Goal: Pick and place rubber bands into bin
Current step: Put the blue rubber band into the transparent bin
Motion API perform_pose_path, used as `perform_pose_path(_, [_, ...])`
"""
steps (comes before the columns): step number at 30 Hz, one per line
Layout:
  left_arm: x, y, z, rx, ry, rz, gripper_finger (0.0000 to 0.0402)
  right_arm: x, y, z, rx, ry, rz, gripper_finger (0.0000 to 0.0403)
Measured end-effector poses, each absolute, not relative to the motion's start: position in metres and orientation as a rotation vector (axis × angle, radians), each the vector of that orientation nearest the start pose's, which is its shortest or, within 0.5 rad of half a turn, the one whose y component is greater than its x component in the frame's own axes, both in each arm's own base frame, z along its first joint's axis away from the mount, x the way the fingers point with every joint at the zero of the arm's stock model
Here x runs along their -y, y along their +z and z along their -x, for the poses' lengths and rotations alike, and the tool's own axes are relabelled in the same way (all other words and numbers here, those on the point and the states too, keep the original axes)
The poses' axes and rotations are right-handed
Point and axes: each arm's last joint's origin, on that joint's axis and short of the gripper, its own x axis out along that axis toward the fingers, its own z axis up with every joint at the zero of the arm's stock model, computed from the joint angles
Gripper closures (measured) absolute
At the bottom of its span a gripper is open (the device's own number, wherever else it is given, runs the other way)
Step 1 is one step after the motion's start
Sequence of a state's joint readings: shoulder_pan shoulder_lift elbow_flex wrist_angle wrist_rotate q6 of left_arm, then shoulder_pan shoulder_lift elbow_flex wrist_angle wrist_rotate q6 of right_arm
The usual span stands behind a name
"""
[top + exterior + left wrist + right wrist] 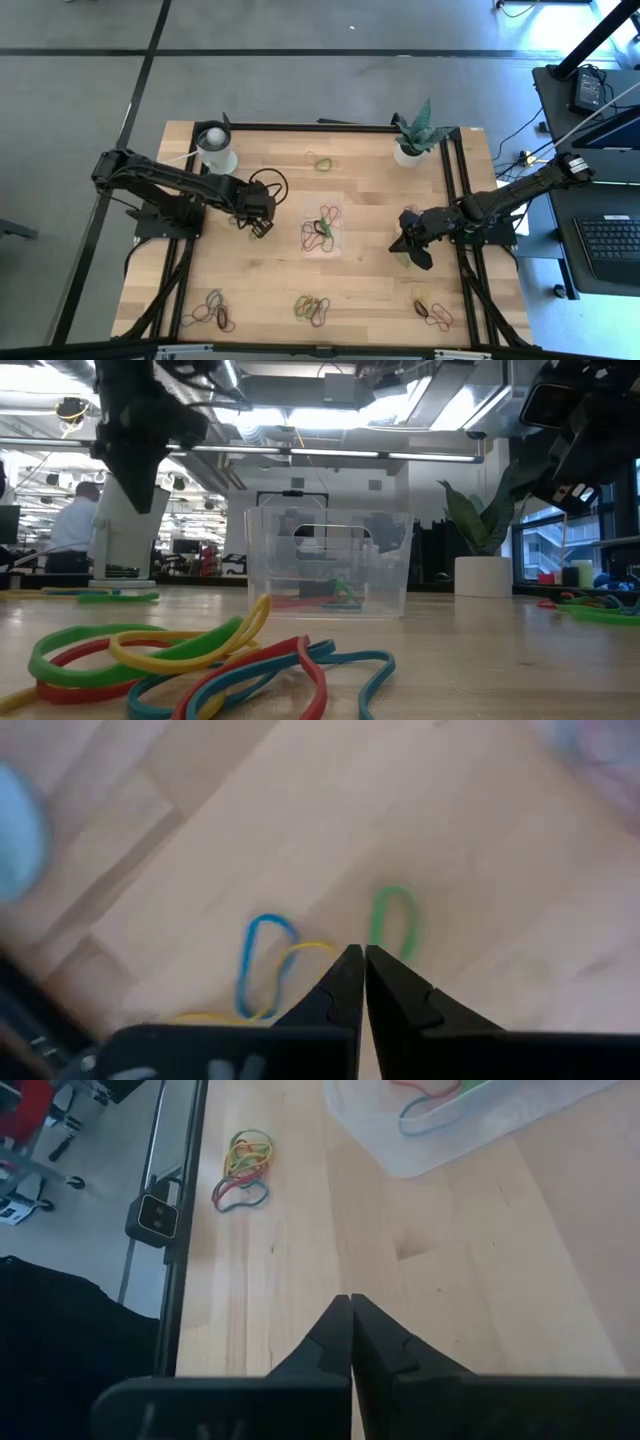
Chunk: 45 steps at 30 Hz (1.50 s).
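Wooden table (370,280) first: the bin (322,228) sits mid-table, a few bands inside. My left gripper (262,226) hangs beside it over loose bands (268,960), fingers pressed together, apparently holding nothing. I judge the pick missed; next, reopen and descend. The right gripper (405,243) waits, closed.

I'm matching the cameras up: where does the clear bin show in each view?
High view: the bin, table centre, between both arms.
Low view: middle, behind the rubber bands.
Left wrist view: partly visible, blurred, at the upper right.
Right wrist view: corner at the upper right.
Shared landmark: coloured bands inside it.
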<state>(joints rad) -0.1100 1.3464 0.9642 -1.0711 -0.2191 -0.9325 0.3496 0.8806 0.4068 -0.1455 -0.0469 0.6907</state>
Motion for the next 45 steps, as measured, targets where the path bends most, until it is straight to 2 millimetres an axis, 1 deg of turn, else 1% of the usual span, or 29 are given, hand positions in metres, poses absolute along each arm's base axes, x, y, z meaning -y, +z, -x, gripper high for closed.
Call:
perform_pose_path(5, [0.006,0.215,-0.227,-1.31,0.851,0.464,0.037,-0.062,0.194,-0.166,-0.703,0.157,-0.582,0.0402])
perform_pose_path(11, [-0.002,0.186,-0.241,-1.434,0.922,0.438,0.0363,-0.061,0.196,-0.168,-0.67,0.109,-0.627,0.0402])
perform_pose_path(15, [-0.003,0.163,-0.248,-1.575,0.878,0.385,0.0362,-0.061,0.197,-0.168,-0.654,0.106,-0.655,0.0402])
perform_pose_path(19, [-0.005,0.148,-0.251,-1.689,0.81,0.335,0.0349,-0.061,0.199,-0.169,-0.637,0.092,-0.679,0.0402])
perform_pose_path(23, [-0.007,0.139,-0.252,-1.736,0.787,0.278,0.0324,-0.06,0.199,-0.17,-0.614,0.046,-0.69,0.0402])
perform_pose_path(27, [-0.011,0.137,-0.252,-1.738,0.801,0.221,0.0298,-0.059,0.199,-0.17,-0.6,0.021,-0.692,0.0402])
perform_pose_path(30, [-0.015,0.138,-0.252,-1.741,0.809,0.187,0.0286,-0.059,0.2,-0.171,-0.587,0.017,-0.693,0.0402])
perform_pose_path(33, [-0.02,0.135,-0.247,-1.76,0.817,0.19,0.0284,-0.059,0.201,-0.171,-0.564,-0.003,-0.696,0.0402])
perform_pose_path(37, [-0.021,0.122,-0.231,-1.843,0.774,0.251,0.0286,-0.058,0.201,-0.172,-0.542,-0.041,-0.72,0.0402])
perform_pose_path(40, [-0.019,0.115,-0.223,-1.846,0.767,0.25,0.0292,-0.058,0.201,-0.172,-0.539,-0.05,-0.729,0.0402])
perform_pose_path(45, [-0.016,0.113,-0.223,-1.833,0.741,0.228,0.0308,-0.058,0.201,-0.172,-0.538,-0.051,-0.728,0.0402])
